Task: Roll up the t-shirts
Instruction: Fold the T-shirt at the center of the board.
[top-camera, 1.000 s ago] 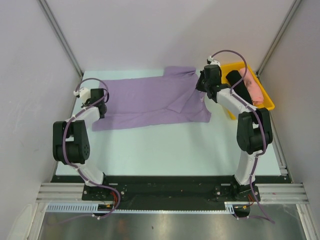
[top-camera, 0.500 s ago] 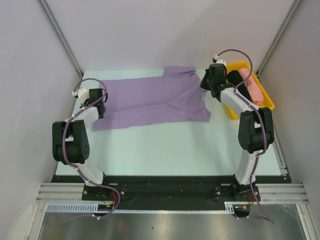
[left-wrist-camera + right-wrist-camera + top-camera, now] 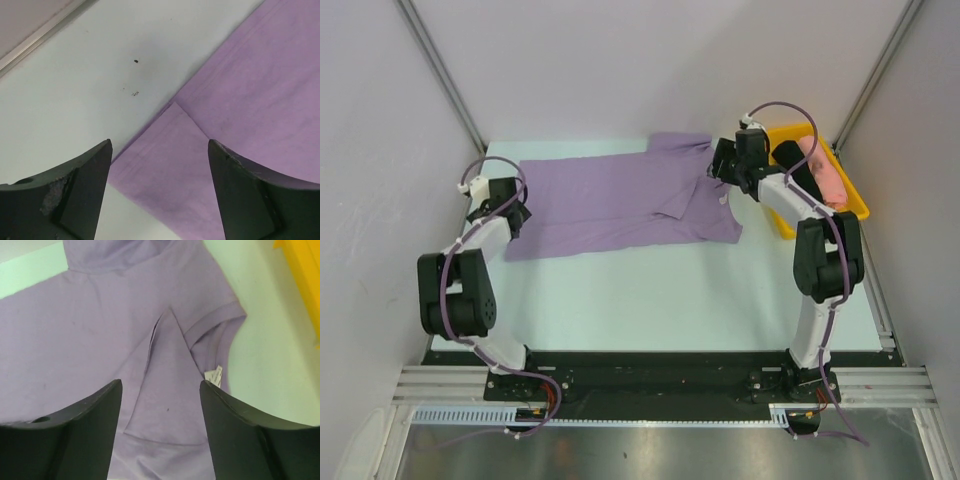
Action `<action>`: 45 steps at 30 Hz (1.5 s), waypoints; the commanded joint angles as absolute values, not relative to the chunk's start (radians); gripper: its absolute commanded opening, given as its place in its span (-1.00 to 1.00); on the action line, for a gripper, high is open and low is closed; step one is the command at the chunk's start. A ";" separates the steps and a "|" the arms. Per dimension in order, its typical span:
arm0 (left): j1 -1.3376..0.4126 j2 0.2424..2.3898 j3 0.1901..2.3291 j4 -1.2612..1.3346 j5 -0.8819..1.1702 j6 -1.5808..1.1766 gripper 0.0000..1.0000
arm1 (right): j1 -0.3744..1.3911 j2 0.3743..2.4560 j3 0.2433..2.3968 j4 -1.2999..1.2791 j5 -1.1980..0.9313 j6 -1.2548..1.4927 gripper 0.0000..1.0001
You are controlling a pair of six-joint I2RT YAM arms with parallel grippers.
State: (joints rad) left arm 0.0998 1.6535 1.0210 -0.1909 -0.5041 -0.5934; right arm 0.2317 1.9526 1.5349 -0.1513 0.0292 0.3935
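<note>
The lavender t-shirt (image 3: 620, 200) is lying spread flat across the far half of the pale worktop (image 3: 650, 300), its hem pointing left and its neck pointing right. One sleeve (image 3: 680, 143) is poking out toward the far edge, and part of the chest is lying doubled over in a loose triangular flap (image 3: 167, 365) beside the collar. A small white neck label (image 3: 214, 375) is showing at the neck opening.

The left pincer (image 3: 517, 215) is sitting over the hem end of the shirt with its jaws standing wide apart and nothing between them. In the left wrist view its dark fingers (image 3: 75, 195) are framing a turned-over corner of the hem and a strip of bare worktop. The right pincer (image 3: 722, 168) is hanging over the collar end, also parted and gripping nothing; its fingers (image 3: 85, 430) are straddling the folded flap. Whether either pair of fingertips is actually touching the cloth is hard to judge; the tips are sitting just below the middle of both wrist views.

Just beyond the right pincer, at the far right corner, a yellow bin (image 3: 852, 208) is holding a black cloth bundle (image 3: 792, 165) and a pink cloth bundle (image 3: 825, 172) lying side by side.
</note>
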 commanded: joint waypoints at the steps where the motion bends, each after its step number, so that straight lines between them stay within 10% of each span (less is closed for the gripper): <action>1: 0.124 1.428 0.956 -0.218 -0.419 -0.643 0.61 | 0.215 1.839 1.539 -0.261 0.044 0.431 0.29; 14: 0.152 1.155 0.650 -0.284 -0.370 -0.752 0.29 | 0.164 1.546 0.955 -0.195 0.011 0.577 -0.08; 39: 0.203 1.253 0.623 -0.236 -0.330 -0.775 0.28 | 0.179 1.687 0.960 -0.048 -0.009 0.537 -0.36; 45: 0.204 1.250 0.623 -0.236 -0.330 -0.770 0.29 | 0.204 1.687 0.979 -0.094 0.046 0.499 -0.15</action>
